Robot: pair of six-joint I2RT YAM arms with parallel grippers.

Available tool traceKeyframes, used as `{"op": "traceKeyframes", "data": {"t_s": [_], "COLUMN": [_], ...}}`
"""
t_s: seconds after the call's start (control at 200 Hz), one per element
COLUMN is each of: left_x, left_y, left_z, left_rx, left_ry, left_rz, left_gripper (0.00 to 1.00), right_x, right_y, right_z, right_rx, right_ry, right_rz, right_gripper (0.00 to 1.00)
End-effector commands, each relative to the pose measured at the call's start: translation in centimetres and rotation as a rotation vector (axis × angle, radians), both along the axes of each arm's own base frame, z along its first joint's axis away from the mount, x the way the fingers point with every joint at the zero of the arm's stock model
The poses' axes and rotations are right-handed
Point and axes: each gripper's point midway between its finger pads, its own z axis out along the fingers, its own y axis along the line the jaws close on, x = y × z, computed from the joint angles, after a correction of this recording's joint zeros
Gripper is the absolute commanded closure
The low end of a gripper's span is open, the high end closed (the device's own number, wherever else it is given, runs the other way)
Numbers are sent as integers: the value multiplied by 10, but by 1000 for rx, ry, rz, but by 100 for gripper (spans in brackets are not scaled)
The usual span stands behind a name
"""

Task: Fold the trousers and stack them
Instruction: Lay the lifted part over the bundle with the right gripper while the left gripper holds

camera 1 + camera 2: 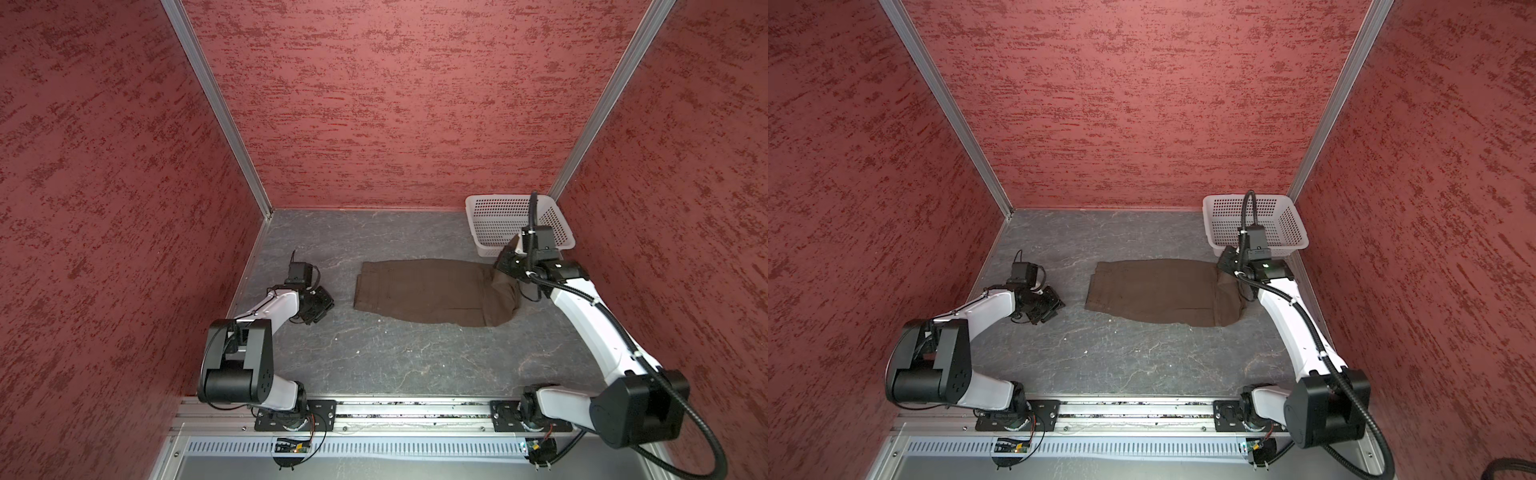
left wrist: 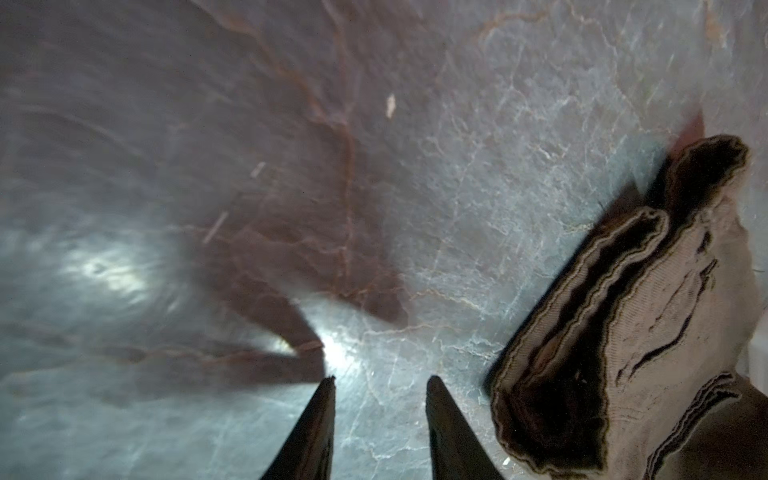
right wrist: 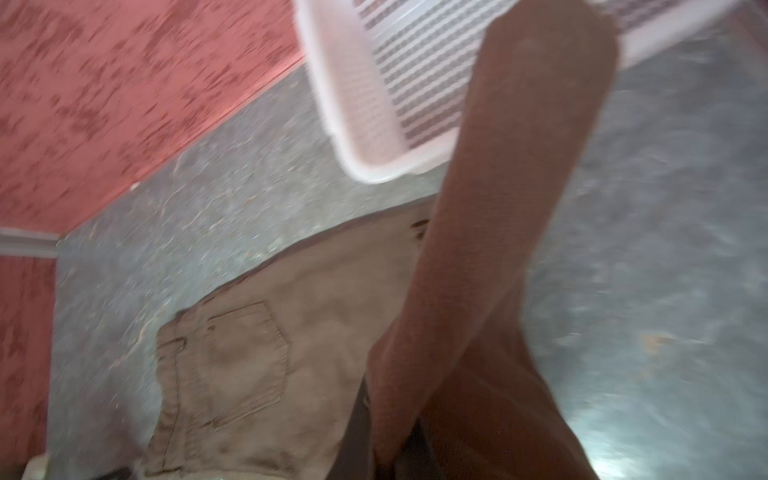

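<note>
Right tool (image 1: pixel 498 270) pinches the trousers (image 1: pixel 419 291), one end raised; left tool (image 2: pixel 380 380) spread, empty, beside them

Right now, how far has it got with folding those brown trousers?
Partly done. The trousers already lie flat on the table as one narrow band, seemingly halved lengthwise. In hand: the right gripper is shut on the end near the white basket, lifted off the table, apparently to fold it across. The left gripper is open, beside the other end, holding nothing. Left: finishing that fold and stacking; the basket looks empty.
</note>
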Motion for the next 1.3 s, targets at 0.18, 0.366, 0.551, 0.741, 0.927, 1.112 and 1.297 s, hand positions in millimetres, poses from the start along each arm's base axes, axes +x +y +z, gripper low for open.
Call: {"op": "traceKeyframes", "data": {"t_s": [0.18,0.366,0.551,0.741,0.927,1.112,1.297], "left_x": [25,22,19,17,16,17,14], "left_y": [-36,-46,-60,-75,-86,-87,-86], "left_z": [-6,-17,-24,-34,-40,-40,-39], "left_rx": [-28,-57,-68,-76,-77,-69,-61], "left_ry": [-38,-20,-4,16,32,35,41], "left_rz": [-78,-82,-103,-125,-145,-149,-152], "left_gripper": [70,71,71,72,73,73,73], "right_x": [11,11,12,5,0,-11,-17], "right_y": [122,202,259,295,311,333,352], "right_z": [23,10,-5,-32,-34,-44,-71], "right_rx": [82,90,113,126,144,153,187], "right_ry": [-76,-54,-27,38,30,51,106], "right_rz": [211,373,478,550,576,624,661], "right_gripper": [100,100,100,100,100,100,65]}}
